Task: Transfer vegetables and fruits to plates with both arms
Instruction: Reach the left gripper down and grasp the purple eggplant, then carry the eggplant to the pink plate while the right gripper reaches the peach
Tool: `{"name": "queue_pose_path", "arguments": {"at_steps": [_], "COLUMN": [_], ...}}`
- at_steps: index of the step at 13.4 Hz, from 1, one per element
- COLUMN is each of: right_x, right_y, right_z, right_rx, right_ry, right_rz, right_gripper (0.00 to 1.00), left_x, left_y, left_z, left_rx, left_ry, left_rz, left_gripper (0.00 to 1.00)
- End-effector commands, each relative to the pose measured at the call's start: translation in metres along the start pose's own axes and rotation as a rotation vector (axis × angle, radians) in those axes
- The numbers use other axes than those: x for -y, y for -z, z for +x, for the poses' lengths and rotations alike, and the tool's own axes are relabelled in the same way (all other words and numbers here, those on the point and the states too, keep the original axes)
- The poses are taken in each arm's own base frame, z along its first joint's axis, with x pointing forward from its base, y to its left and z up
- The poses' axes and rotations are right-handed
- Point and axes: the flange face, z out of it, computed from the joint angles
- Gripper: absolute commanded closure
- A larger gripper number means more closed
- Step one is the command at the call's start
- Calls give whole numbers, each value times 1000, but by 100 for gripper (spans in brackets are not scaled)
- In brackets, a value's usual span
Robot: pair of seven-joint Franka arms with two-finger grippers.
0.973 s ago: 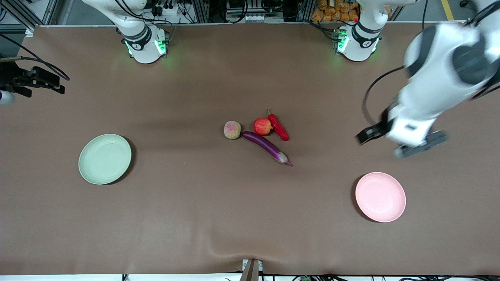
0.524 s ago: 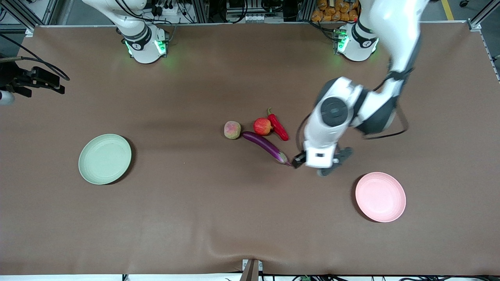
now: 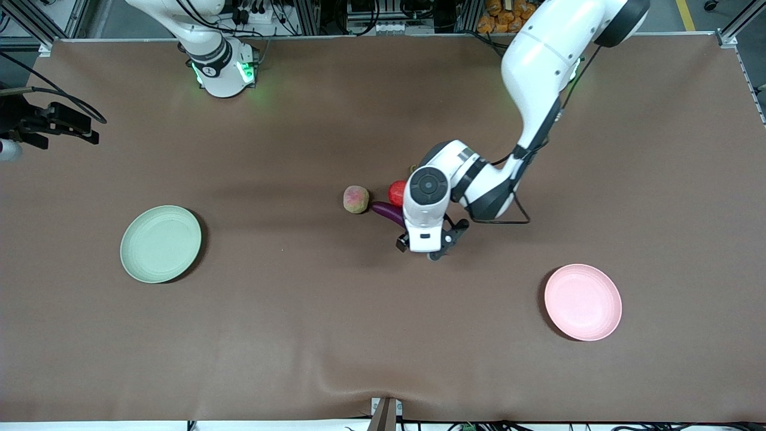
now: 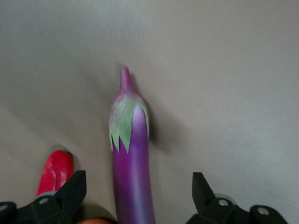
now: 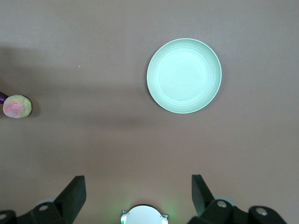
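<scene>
The purple eggplant lies mid-table, mostly covered by my left arm's wrist. My left gripper hangs over its stem end. In the left wrist view the gripper is open and empty, one finger on each side of the eggplant, with the red chili beside it. The red fruit peeks out by the wrist. The green-yellow fruit sits beside the eggplant's other end. The chili is hidden in the front view. The green plate and pink plate are empty. My right gripper waits open, high over the table.
The right wrist view shows the green plate, the green-yellow fruit and the right arm's base. My black right gripper with cables sticks in at the table's edge at the right arm's end.
My left arm has swung from its own end of the table, past the pink plate, to over the eggplant's stem end. The fruits, vegetables and plates have not moved.
</scene>
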Motion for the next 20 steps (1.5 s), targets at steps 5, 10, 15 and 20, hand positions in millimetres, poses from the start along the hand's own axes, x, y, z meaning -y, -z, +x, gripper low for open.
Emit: {"name": "queue_pose_path", "arguments": {"at_steps": [5, 10, 15, 20], "right_x": [-12, -26, 34, 167], "right_y": [-28, -101, -140, -189], "right_z": [23, 77, 100, 106], "right_rx": [66, 167, 204, 277], "right_ry": [-15, -14, -224, -547], "right_rz": [9, -18, 107, 53], "right_gripper": [0, 0, 0, 0], "left_x": [-5, -10, 18, 100], "left_y": [-29, -6, 56, 82], "left_z": [-10, 14, 188, 332], "left_rx": [0, -21, -123, -124], "left_ry": [4, 6, -91, -306], "left_rz": [12, -45, -106, -19], "left_gripper": [57, 100, 100, 100]}}
